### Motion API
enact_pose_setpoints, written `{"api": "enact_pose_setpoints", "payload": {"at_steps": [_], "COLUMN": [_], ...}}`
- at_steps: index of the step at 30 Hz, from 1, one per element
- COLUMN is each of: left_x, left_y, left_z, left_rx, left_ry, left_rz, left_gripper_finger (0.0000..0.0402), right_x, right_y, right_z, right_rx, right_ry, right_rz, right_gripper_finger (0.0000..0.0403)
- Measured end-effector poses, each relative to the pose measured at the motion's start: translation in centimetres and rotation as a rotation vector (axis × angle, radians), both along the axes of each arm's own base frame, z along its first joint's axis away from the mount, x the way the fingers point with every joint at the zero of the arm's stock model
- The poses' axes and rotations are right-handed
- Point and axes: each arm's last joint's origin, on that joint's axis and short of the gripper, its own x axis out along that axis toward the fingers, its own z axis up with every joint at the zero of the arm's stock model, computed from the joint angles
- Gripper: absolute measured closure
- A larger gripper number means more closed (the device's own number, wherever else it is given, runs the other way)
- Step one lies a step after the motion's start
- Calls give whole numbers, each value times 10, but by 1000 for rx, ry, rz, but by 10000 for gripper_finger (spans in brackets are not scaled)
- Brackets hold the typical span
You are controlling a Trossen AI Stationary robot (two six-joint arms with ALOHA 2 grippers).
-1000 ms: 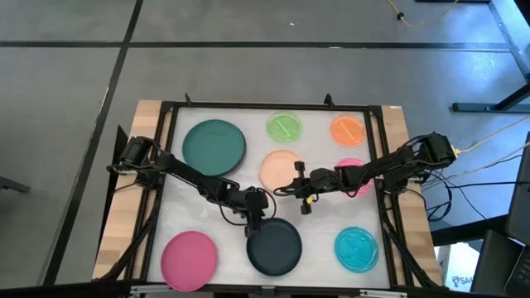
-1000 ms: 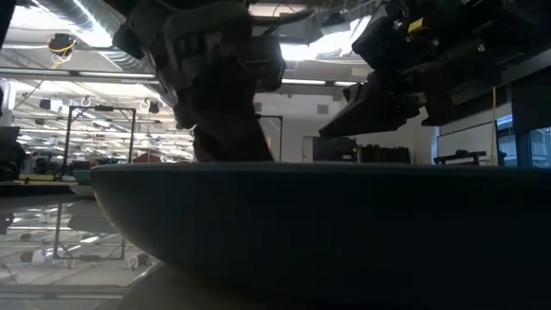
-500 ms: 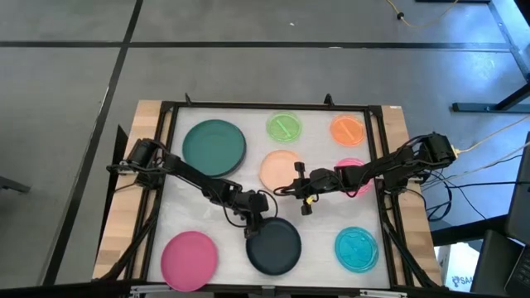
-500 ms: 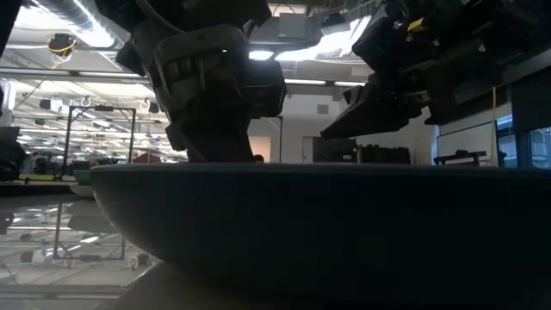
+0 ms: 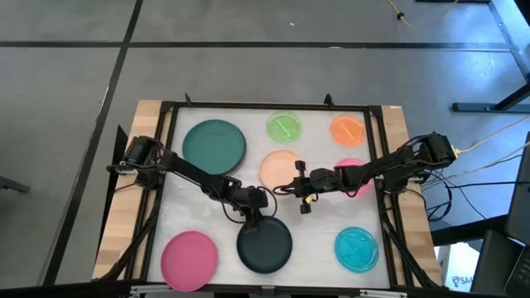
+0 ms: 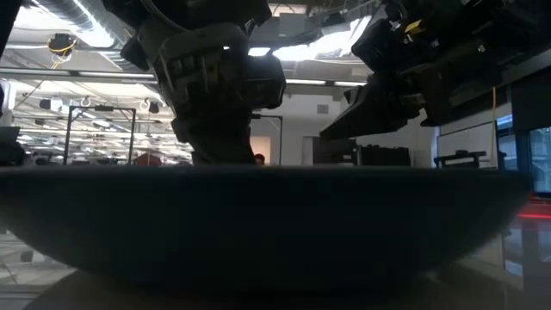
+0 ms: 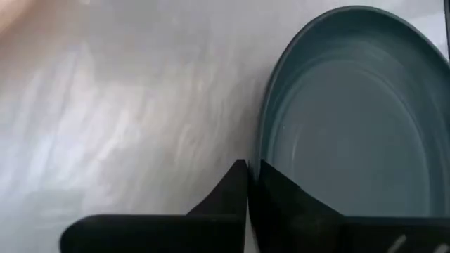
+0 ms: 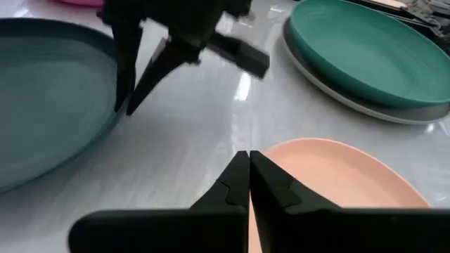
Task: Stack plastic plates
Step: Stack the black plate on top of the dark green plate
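A dark plastic plate [image 5: 265, 246] lies near the table's front middle. My left gripper [image 5: 252, 220] is shut on its far rim. My right gripper [image 5: 287, 189] hangs shut with nothing in it, over the near edge of the peach plate [image 5: 280, 168]. At the back left a dark teal plate [image 5: 214, 146] rests inside a grey plate [image 8: 351, 98]. A pink plate [image 5: 189, 257] lies flat at the front left and a cyan one [image 5: 357, 248] at the front right. Small green [image 5: 284, 127] and orange [image 5: 348, 130] plates lie along the far side. My left gripper pinches the dark plate's far rim [image 7: 263, 151], one finger inside the plate and one [image 7: 235, 176] outside it. The fingers come from above, slanting down from the table's left far side. Whether the rim is raised off the table I cannot tell.
A magenta plate [image 5: 354, 168] lies partly under my right arm. A black frame [image 5: 265, 106] borders the white table top. Bare table shows between the pink and dark plates and left of the peach plate.
My left gripper has shut on the dark plate's far rim and drawn the plate a little toward the table's left edge. In the low view the plate now fills more of the width. My right gripper has kept still.
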Motion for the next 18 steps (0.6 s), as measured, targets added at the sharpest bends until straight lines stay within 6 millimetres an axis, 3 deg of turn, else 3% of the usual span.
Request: {"api": "enact_pose_setpoints", "payload": {"at_steps": [8,18], "left_x": [-29,-108], "left_y": [17,78], "left_z": [56,134], "left_rx": [201,524], "left_ry": [-17,51], "left_rz": [74,397], "left_gripper_finger": [393,392], "right_x": [0,-1], "right_y": [-1,-2], "right_z": [0,-1], "right_rx": [-3,-7], "right_ry": [3,8], "right_rz": [-25,-81], "right_gripper_finger": [398,398]}}
